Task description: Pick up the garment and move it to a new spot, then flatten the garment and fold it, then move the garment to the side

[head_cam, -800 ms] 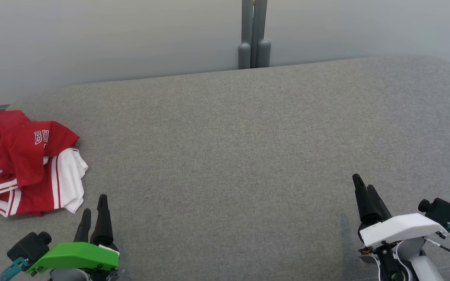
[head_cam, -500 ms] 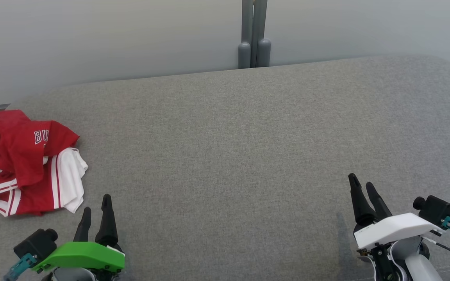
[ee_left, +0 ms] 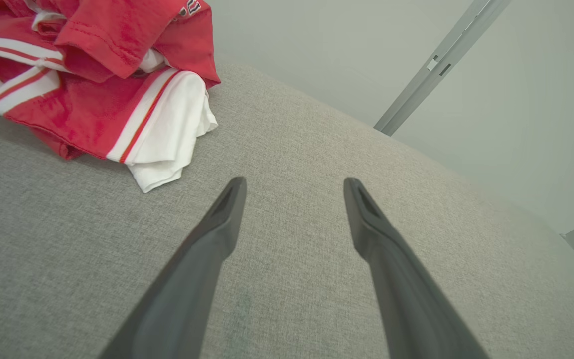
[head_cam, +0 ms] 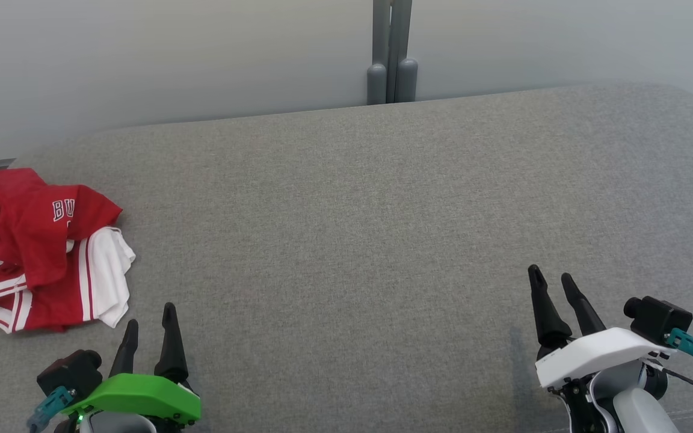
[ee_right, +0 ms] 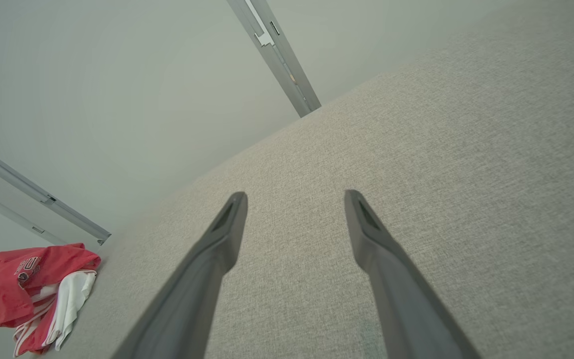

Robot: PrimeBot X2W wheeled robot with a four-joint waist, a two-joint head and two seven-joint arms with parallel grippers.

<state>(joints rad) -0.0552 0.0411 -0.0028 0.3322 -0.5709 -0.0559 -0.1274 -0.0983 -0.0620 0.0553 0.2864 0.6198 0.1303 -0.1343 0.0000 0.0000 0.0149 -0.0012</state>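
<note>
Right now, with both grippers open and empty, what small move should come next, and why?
Probably reach the left gripper forward and leftward to the garment: it lies crumpled, untouched, at the left edge of the grey surface, nearest that gripper, whose jaws stand open.

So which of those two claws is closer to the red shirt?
The left gripper, with the green cover: it is close beside the red garment. The right gripper, white-covered, is far across the grey cushion.

Garment (head_cam: pixel 33 246) red, white panel, red-white striped trim; cushion (head_cam: pixel 346 240) plain grey; wall (head_cam: pixel 172 60) pale grey.
</note>
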